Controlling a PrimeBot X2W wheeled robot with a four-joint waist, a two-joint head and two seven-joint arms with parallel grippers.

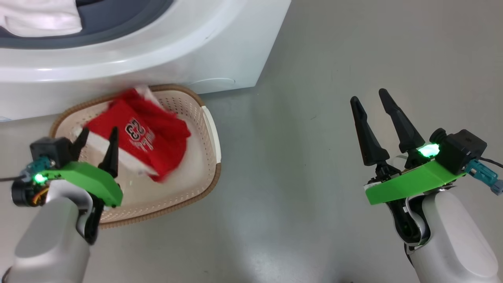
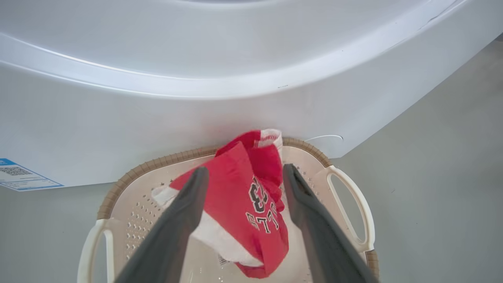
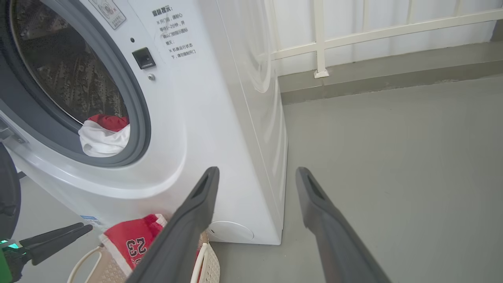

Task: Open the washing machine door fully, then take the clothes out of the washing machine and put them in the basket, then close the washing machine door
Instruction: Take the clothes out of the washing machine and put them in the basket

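Note:
The red jersey (image 1: 145, 137) with white trim is in the cream basket (image 1: 214, 133), its top edge up against the far rim, and it looks blurred in the head view. My left gripper (image 1: 99, 133) hovers open just above it. In the left wrist view the jersey (image 2: 235, 204) shows between the spread fingers of that gripper (image 2: 245, 169) without being pinched. My right gripper (image 1: 369, 96) stands open over bare floor to the right. The washing machine (image 3: 220, 118) has its opening uncovered. White and red clothes (image 3: 104, 137) lie at the gasket's lower lip. I cannot make out the door.
The basket (image 2: 129, 175) sits on the grey floor tight against the machine's front (image 2: 235, 59). A blue label (image 2: 19, 175) is stuck low on the machine. A white railing (image 3: 320, 39) and a low kerb run behind. Open floor (image 1: 314, 177) lies to the right.

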